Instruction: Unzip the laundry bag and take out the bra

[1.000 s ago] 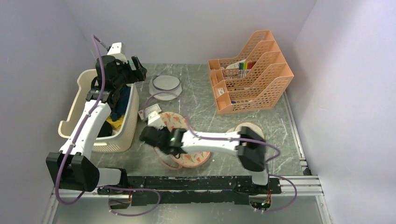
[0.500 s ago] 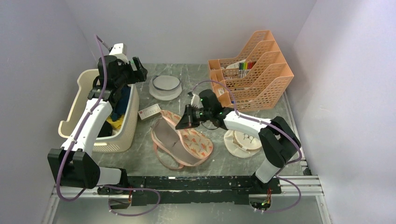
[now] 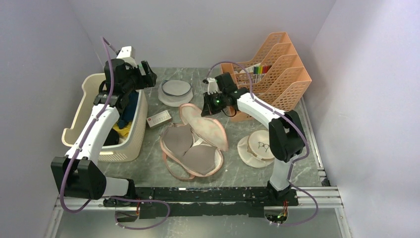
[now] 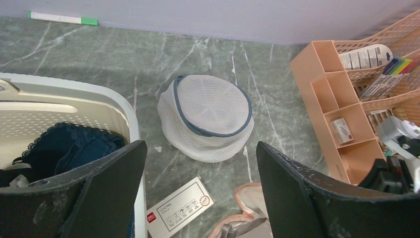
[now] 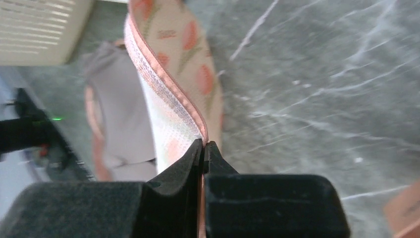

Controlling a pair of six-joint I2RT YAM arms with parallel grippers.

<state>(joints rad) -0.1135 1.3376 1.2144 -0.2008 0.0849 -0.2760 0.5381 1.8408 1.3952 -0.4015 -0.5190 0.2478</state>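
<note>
The peach floral laundry bag point(image 3: 207, 128) lies at the table's middle with its top flap raised, showing its pale inside. My right gripper point(image 3: 208, 108) is shut on the flap's pink zip edge point(image 5: 171, 94) and holds it up at the bag's far right side; in the right wrist view my right gripper point(image 5: 203, 143) pinches that edge. The taupe bra point(image 3: 189, 148) lies uncovered in the lower half of the bag, both cups showing; it also shows in the right wrist view point(image 5: 116, 114). My left gripper point(image 3: 144, 74) is open and empty above the basket's far corner, also seen in the left wrist view point(image 4: 200, 145).
A cream slotted basket point(image 3: 81, 126) with dark clothes stands at the left. A white mesh bag point(image 4: 205, 116) and a small card point(image 4: 181, 210) lie behind the pouch. An orange desk organiser point(image 3: 267, 82) stands back right. A round white disc with an eyeglasses drawing point(image 3: 258, 146) lies right.
My right gripper moved from the bag's near left side to its far right, pulling the top flap open and up. The bra became uncovered. The left arm stayed put.
</note>
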